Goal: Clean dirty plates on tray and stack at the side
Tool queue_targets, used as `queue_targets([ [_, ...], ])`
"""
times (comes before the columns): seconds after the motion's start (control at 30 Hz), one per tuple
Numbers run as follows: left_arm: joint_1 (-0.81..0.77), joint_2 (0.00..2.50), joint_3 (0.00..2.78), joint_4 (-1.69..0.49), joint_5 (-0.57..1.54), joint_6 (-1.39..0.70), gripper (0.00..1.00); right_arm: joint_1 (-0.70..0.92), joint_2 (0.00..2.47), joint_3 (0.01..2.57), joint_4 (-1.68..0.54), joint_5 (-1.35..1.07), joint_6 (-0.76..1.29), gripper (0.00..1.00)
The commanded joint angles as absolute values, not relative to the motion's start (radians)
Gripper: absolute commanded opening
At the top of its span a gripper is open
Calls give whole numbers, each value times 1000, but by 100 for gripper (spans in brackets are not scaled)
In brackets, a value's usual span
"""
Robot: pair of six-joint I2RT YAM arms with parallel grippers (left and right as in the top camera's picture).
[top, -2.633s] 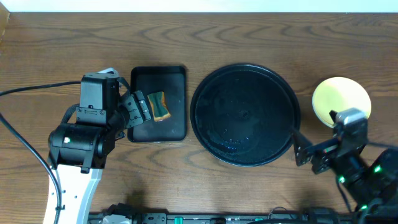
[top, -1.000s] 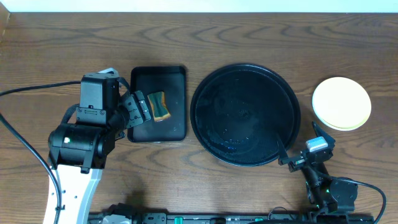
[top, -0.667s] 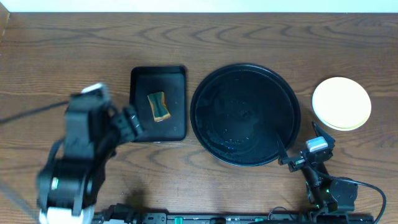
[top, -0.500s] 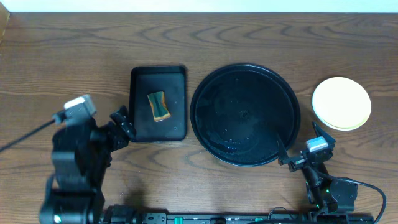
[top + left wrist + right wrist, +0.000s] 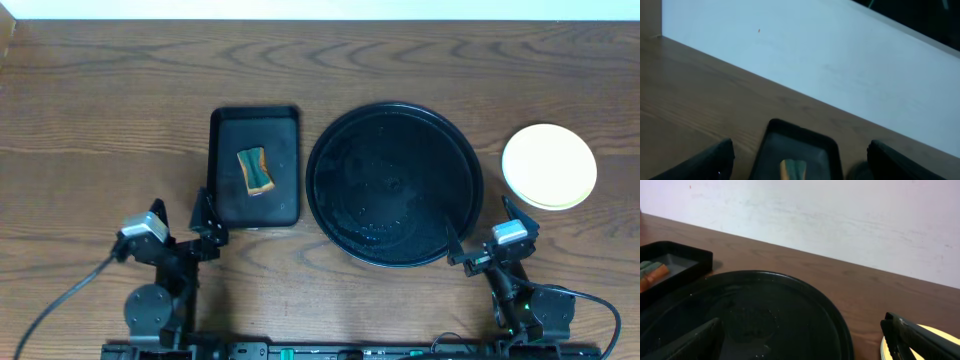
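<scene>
The large round black tray (image 5: 395, 108) sits mid-table with no plates on it; it also fills the lower right wrist view (image 5: 832, 305). A plate stack (image 5: 549, 166) stands on the table to its right. Only the pale yellow top plate shows, and its edge appears in the right wrist view (image 5: 947, 331). My left gripper (image 5: 182, 215) is open and empty near the front edge, below the rectangular tray; its fingers frame the left wrist view (image 5: 800, 162). My right gripper (image 5: 480, 228) is open and empty by the round tray's front right rim, as the right wrist view (image 5: 800, 340) shows.
A smaller rectangular black tray (image 5: 285, 195) lies left of the round tray and holds a green and orange sponge (image 5: 257, 170). Both also show in the left wrist view, tray (image 5: 775, 125) and sponge (image 5: 792, 170). A pale wall runs behind the table.
My left arm has pulled back from the rectangular tray to the front edge, leaving the sponge there. My right arm withdrew from beside the plate stack earlier and has stayed still since.
</scene>
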State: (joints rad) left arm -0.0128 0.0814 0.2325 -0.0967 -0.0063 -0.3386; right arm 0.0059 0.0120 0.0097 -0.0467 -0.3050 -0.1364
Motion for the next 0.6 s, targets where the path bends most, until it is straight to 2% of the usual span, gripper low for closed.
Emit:
queue_targets([
  [0.0, -8, 2, 163, -60, -15, -305, 86, 13, 5, 5, -46, -299, -144, 99],
  [0.27, -8, 1, 13, 65, -10, -293, 86, 13, 6, 5, -46, -299, -144, 99],
  [0.57, -15, 2, 4, -52, -7, -311, 86, 13, 6, 5, -46, -299, -144, 99],
])
